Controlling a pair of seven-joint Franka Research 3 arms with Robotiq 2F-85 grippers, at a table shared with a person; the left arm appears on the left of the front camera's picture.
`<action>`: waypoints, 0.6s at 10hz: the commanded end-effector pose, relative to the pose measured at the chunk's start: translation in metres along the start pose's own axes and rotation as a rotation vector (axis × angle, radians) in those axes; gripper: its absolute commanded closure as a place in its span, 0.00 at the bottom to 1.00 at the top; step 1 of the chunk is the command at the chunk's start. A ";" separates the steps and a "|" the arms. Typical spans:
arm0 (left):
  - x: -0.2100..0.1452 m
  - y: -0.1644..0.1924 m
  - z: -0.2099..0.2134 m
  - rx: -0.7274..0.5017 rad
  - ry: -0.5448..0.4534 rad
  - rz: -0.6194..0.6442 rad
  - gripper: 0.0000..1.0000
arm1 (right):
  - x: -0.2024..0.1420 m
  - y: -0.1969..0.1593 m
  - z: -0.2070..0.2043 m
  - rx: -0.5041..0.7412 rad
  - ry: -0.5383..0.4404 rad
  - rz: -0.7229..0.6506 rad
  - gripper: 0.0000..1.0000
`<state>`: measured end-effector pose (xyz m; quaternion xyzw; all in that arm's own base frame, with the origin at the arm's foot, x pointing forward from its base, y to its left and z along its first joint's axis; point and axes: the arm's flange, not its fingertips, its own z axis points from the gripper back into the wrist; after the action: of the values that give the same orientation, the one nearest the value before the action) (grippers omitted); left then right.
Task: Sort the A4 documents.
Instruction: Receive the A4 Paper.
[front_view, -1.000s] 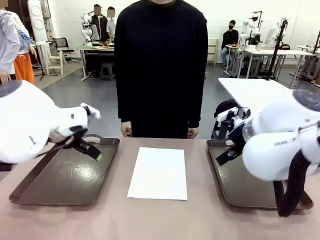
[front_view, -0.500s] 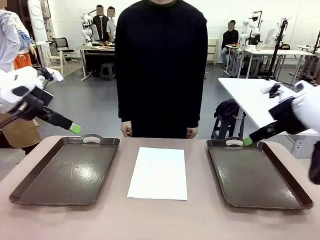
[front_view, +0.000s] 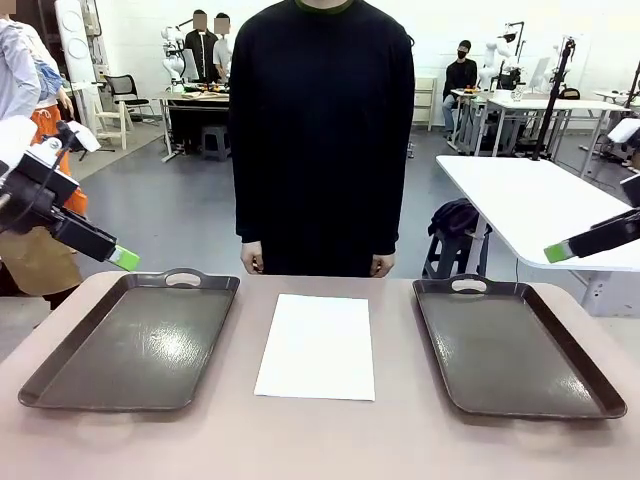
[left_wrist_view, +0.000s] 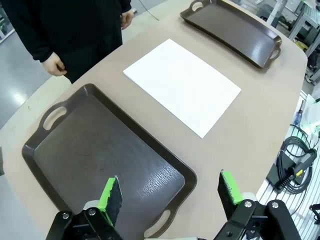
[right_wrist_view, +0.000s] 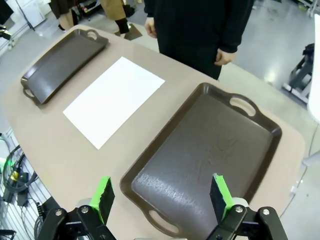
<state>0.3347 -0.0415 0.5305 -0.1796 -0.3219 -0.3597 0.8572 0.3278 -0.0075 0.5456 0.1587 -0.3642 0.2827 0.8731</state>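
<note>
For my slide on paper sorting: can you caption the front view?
White A4 paper lies on the table between the dark left tray and right tray, a person standing behind.

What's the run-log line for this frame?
left fingers: open, raised, empty | right fingers: open, raised, empty | A4 documents: flat between left tray and right tray | person: standing opposite

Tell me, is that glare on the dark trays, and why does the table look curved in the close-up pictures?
Front view: yes, overhead light leaves a pale sheen on the left tray and right tray; the white sheet stays evenly bright. Left wrist view: the wide lens bows the table edge. Right wrist view: same bowing, sheen on the right tray.
</note>
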 end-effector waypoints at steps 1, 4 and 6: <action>-0.022 -0.011 0.017 0.031 -0.020 -0.019 0.00 | -0.017 0.006 0.010 -0.038 0.017 0.018 0.00; -0.028 -0.008 0.019 0.042 -0.005 -0.003 0.00 | -0.019 0.008 0.007 -0.031 0.040 0.041 0.00; -0.030 -0.010 0.021 0.039 -0.009 -0.018 0.00 | -0.019 0.007 0.007 -0.038 0.045 0.038 0.00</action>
<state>0.3209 -0.0215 0.5465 -0.1715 -0.3363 -0.3460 0.8589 0.3171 -0.0138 0.5514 0.1405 -0.3587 0.2874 0.8769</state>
